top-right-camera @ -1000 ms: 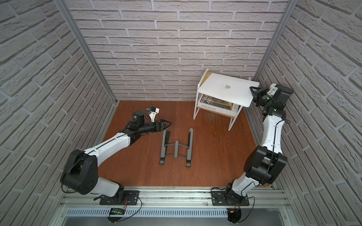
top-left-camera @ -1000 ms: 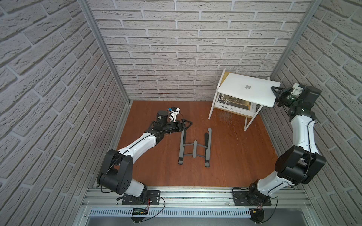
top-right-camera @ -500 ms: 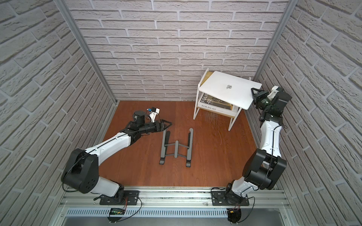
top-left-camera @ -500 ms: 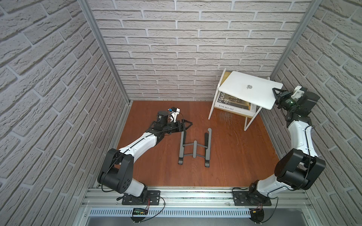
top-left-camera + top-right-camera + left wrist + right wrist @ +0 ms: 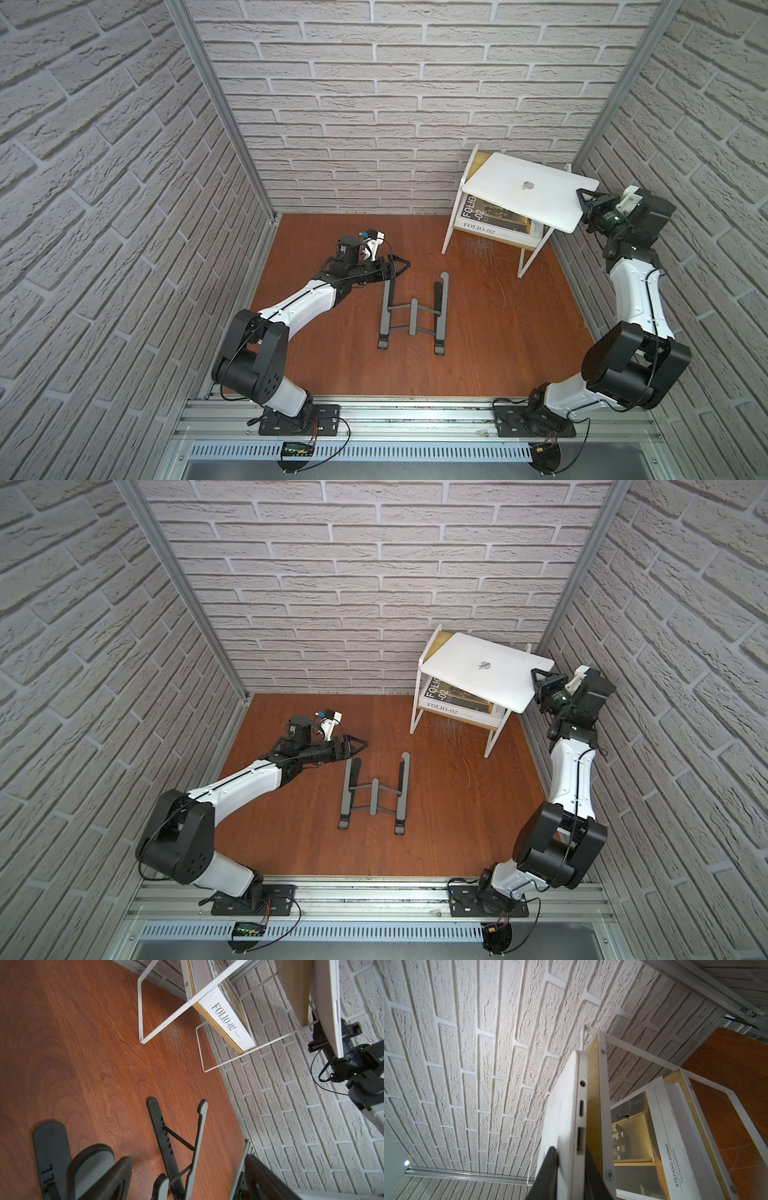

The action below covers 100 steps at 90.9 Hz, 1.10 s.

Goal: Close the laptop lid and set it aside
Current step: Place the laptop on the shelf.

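Note:
The laptop point(image 5: 503, 195) point(image 5: 461, 675) is closed, its lid point(image 5: 552, 199) facing up with the grey apple logo showing. It lies slightly tilted over the top of a white shelf point(image 5: 451, 232) at the back right, and its right side overhangs. My right gripper point(image 5: 582, 200) point(image 5: 535, 679) point(image 5: 570, 1152) is shut on the laptop's right edge point(image 5: 562, 1115), one black finger point(image 5: 548, 1167) on the lid and one underneath. My left gripper point(image 5: 401, 265) point(image 5: 361, 742) point(image 5: 178, 1176) stands open and empty, well above the table by the stand.
A dark grey H-shaped stand point(image 5: 413, 309) point(image 5: 374, 793) point(image 5: 176, 1136) lies flat mid-table. The shelf's lower level holds a white "FOLIO-02" book point(image 5: 486, 226) point(image 5: 226, 1020). Brick walls close in the left, back and right, with the right wall just behind my right arm.
My right wrist has shifted slightly, the laptop's held edge going with it. The left arm has sunk slightly.

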Motion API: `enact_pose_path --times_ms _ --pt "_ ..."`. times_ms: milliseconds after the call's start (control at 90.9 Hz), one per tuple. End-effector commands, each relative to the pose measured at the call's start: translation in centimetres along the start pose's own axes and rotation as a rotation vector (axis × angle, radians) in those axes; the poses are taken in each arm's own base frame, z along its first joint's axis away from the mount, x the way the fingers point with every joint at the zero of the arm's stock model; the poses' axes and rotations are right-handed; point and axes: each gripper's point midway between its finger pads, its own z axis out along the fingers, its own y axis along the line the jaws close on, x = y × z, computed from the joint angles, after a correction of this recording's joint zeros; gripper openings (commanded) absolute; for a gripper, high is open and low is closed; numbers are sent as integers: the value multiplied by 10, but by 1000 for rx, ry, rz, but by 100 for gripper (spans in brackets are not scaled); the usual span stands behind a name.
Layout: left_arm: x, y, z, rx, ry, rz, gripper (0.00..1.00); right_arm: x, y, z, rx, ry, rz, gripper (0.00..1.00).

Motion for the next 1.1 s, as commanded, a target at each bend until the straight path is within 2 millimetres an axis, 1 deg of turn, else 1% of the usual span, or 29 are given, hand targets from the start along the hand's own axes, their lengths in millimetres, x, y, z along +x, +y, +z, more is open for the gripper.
enact_pose_path --times_ms 0,55,231,319,517,550,583,649,792,902,1089 --pt "-13 -13 6 37 -31 36 88 -42 -26 -12 139 -256 -95 9" --pt "-13 -12 6 36 -29 34 88 -43 -27 -12 142 -259 -85 19" --pt "-14 -13 6 32 -32 36 88 -45 -26 -10 130 -265 -94 36" --pt "-14 -13 6 33 -30 35 89 -44 -25 -10 131 -260 -112 51" --pt "-14 -13 5 31 -31 35 90 -41 -25 -11 131 -249 -127 67" --pt "-14 -14 5 32 -31 35 90 -39 -22 -12 124 -238 -133 74" --pt "-15 -14 5 31 -32 35 90 -39 -21 -13 123 -235 -138 79" --pt "-16 -15 4 30 -34 37 91 -35 -16 -16 119 -225 -154 84" --pt "-17 -17 3 31 -38 40 93 -33 -5 -29 106 -235 -180 99" --pt "-18 -18 2 31 -40 42 95 -29 3 -38 100 -235 -198 100" --pt "-19 -20 0 30 -45 46 98 -21 8 -57 133 -230 -223 100"
